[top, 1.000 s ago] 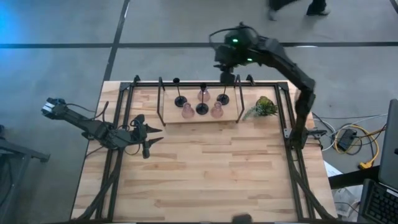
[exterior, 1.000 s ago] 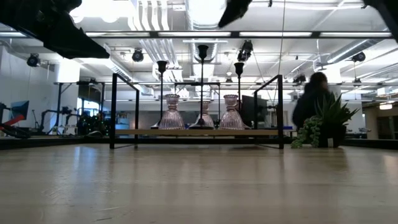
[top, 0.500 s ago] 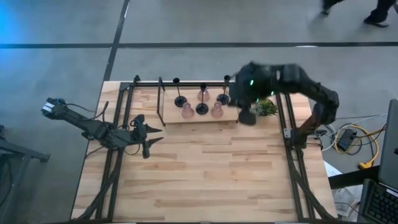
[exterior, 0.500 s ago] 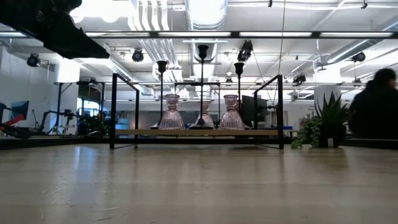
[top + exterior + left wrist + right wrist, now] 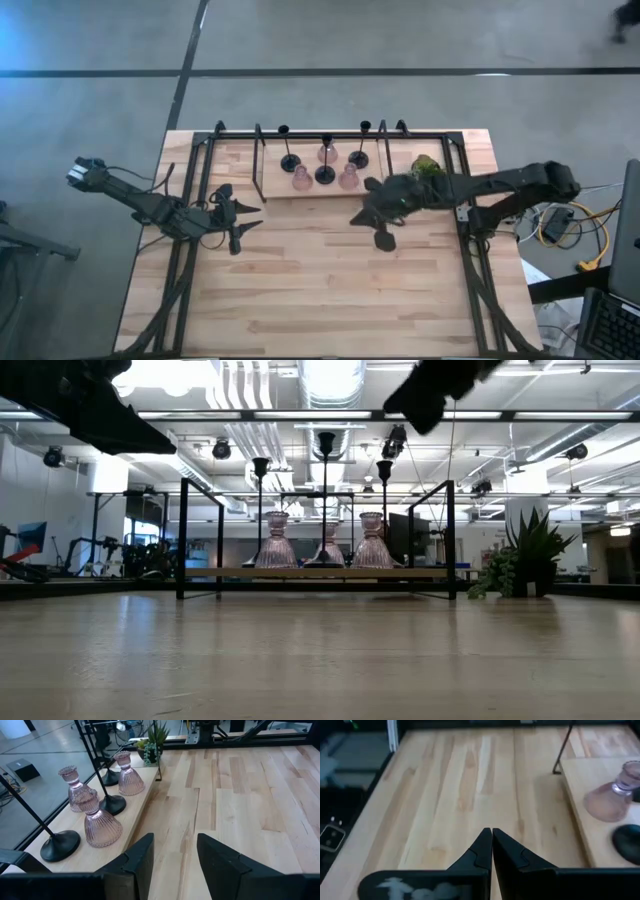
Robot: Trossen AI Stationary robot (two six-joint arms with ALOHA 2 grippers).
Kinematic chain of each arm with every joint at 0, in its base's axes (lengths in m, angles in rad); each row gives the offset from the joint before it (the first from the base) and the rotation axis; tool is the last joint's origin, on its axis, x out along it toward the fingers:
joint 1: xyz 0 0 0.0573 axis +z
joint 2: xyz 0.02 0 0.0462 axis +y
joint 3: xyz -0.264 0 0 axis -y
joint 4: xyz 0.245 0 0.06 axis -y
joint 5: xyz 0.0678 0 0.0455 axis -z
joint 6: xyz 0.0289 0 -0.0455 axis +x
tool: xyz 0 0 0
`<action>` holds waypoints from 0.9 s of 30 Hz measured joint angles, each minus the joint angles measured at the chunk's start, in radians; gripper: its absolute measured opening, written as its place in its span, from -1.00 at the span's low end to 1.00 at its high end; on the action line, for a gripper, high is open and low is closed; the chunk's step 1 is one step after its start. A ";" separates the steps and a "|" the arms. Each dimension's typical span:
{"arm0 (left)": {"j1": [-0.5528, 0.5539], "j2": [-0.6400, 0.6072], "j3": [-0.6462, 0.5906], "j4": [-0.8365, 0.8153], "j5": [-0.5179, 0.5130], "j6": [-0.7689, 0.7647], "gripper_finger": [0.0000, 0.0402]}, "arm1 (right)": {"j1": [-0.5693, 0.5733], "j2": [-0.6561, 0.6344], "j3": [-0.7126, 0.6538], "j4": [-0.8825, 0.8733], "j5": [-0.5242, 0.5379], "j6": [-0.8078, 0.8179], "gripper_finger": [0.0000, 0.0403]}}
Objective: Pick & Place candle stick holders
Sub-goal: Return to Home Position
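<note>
Judging by all six candle holders (image 5: 325, 175) standing on the shelf (image 5: 275, 190) at the table's (image 5: 330, 290) far edge, you've placed everything; right gripper (image 5: 491, 835), clenched and empty, hovers just near of it, left gripper (image 5: 175, 845) released at left.

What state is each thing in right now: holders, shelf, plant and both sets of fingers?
Shelf: level, carrying all six holders.
Black candle holders: three, upright on the shelf.
Pink candle holders: three, upright on the shelf.
Plant: upright, beside the shelf.
Left gripper: fingers open, holding nothing, left of the shelf.
Right gripper: fingers shut, holding nothing, near the shelf's right end.
</note>
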 joint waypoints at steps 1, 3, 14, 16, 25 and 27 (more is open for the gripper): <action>0.000 0.000 0.000 0.000 0.000 0.000 -0.23 | 0.005 -0.020 -0.070 0.089 0.003 0.008 -0.96; 0.000 0.000 0.000 0.000 0.000 0.000 -0.23 | 0.011 -0.054 -0.198 0.278 0.022 0.027 -0.96; 0.000 0.000 0.000 0.000 0.000 0.000 -0.23 | 0.003 -0.188 -0.710 0.936 0.083 0.020 -0.96; 0.000 0.000 0.000 0.000 0.000 0.000 -0.23 | -0.007 -0.229 -0.774 0.980 0.084 0.025 -0.96; 0.000 0.000 0.000 0.000 0.000 0.000 -0.23 | -0.051 -0.475 -1.015 1.075 0.079 0.040 -0.96; 0.000 0.000 0.000 -0.001 0.000 0.000 -0.23 | -0.056 -0.530 -1.028 1.045 0.073 0.037 -0.96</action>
